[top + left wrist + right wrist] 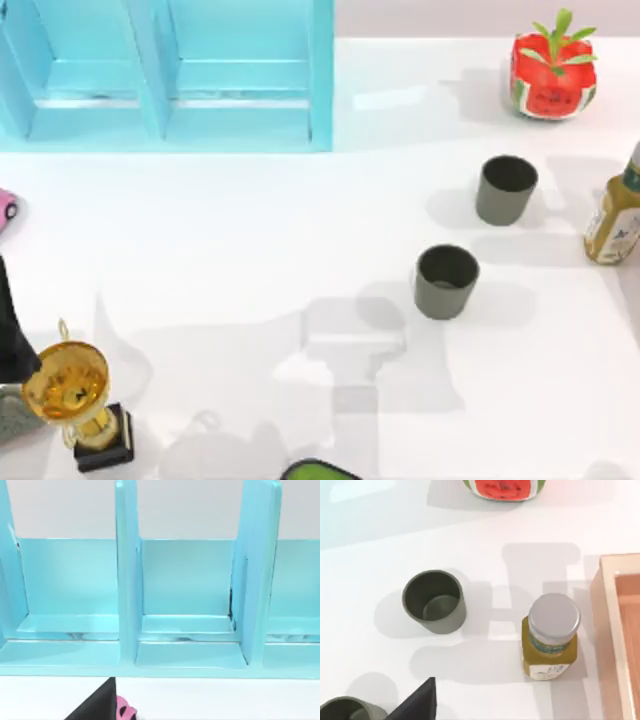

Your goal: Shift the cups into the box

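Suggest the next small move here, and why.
Probably bring the right arm down over the nearer cup. Both cups, this one and the farther cup, stand upright on the table, ungripped, and a wooden box lies just beyond the bottle.

A dark part of my left arm (pixel 12 330) shows at the far left edge of the top view, low beside the worktop's left side. In the left wrist view a black wedge of the left gripper (pixel 95 705) juts up from the lower edge. In the right wrist view a like black wedge of the right gripper (pixel 417 702) juts in at the lower edge
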### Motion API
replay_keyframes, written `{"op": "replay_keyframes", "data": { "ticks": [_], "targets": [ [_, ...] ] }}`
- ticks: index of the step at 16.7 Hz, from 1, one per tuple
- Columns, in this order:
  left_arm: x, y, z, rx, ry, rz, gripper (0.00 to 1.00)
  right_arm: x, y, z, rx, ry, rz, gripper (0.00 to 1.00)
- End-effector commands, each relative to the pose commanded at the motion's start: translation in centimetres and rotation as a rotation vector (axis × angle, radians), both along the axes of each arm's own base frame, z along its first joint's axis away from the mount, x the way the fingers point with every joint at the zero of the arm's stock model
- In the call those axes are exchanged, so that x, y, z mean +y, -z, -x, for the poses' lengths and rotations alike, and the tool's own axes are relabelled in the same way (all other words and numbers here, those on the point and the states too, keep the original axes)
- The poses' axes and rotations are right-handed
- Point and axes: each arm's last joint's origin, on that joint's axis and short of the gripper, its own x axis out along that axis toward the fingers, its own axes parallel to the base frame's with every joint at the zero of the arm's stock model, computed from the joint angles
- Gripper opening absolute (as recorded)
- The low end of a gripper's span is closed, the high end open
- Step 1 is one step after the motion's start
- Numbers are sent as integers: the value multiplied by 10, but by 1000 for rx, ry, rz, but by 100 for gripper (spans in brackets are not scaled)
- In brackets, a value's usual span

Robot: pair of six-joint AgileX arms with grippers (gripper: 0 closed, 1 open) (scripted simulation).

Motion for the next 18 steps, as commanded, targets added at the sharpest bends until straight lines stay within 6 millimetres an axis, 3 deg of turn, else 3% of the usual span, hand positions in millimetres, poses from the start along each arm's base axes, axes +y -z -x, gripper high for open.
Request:
{"op": "replay_keyframes", "data": {
  "ticks": [4,9,14,18],
  "targets": [
    [0,0,0,0,0,0,100,34,-1,-82,235,-14,7,100],
    [0,0,0,0,0,0,100,86,42,-159,479,-32,43,100],
    [0,0,0,0,0,0,100,124,88,-190,622,-45,82,100],
    [0,0,0,0,0,0,100,131,96,-194,643,-48,89,100]
  ]
}}
